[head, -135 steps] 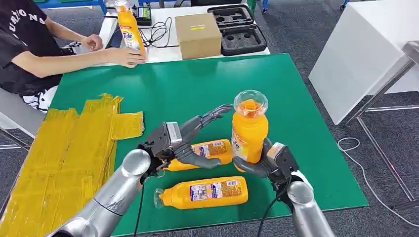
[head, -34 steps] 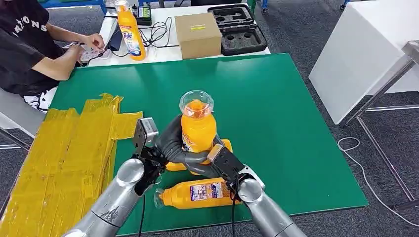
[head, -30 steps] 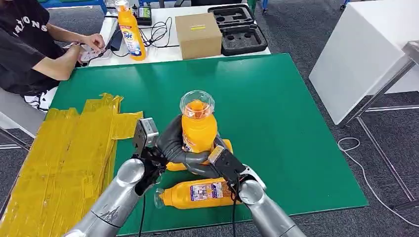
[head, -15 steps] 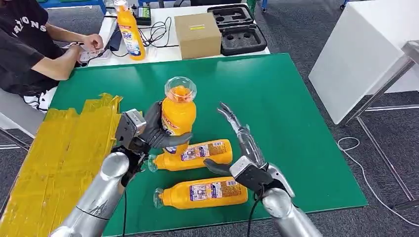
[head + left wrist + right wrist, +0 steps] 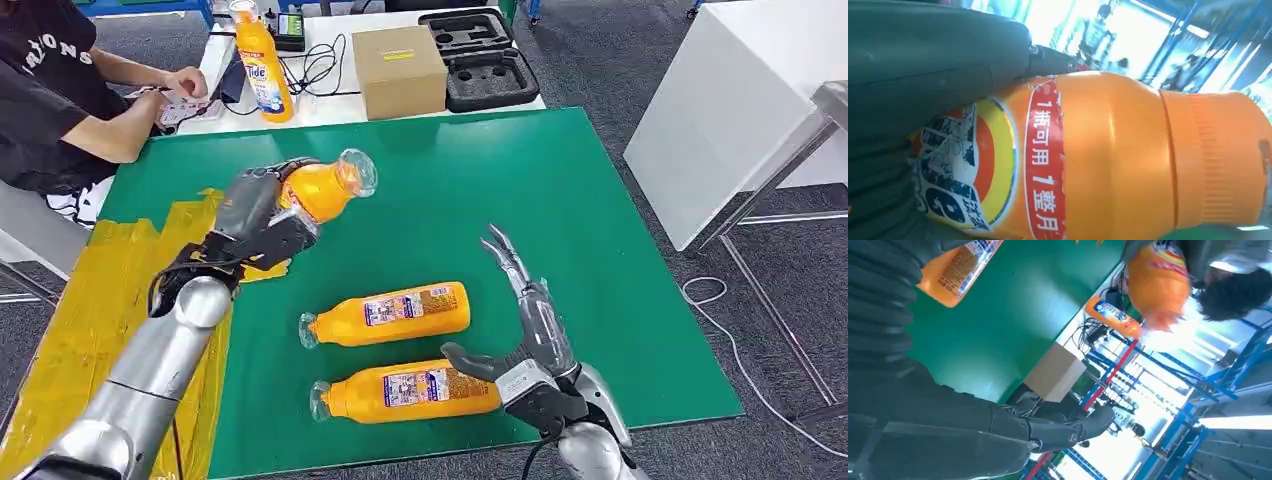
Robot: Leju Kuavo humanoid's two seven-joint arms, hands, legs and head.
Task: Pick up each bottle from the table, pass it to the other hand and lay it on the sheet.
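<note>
Above the green table [image 5: 600,200], near the yellow sheet [image 5: 120,300]: orange bottle [image 5: 318,188], upright between both hands a second ago, now tilted sideways in left hand [image 5: 250,215], fingers wrapped round its body. Right hand [image 5: 520,320] released, fingers spread, empty. Handover done; laying down next. Lower bottle body hidden, grip probably firm.

One tilted orange bottle [image 5: 322,189] aloft, two orange bottles [image 5: 390,312] lying on table.

A cardboard box [image 5: 401,70] sits beside a black foam case [image 5: 481,60].
</note>
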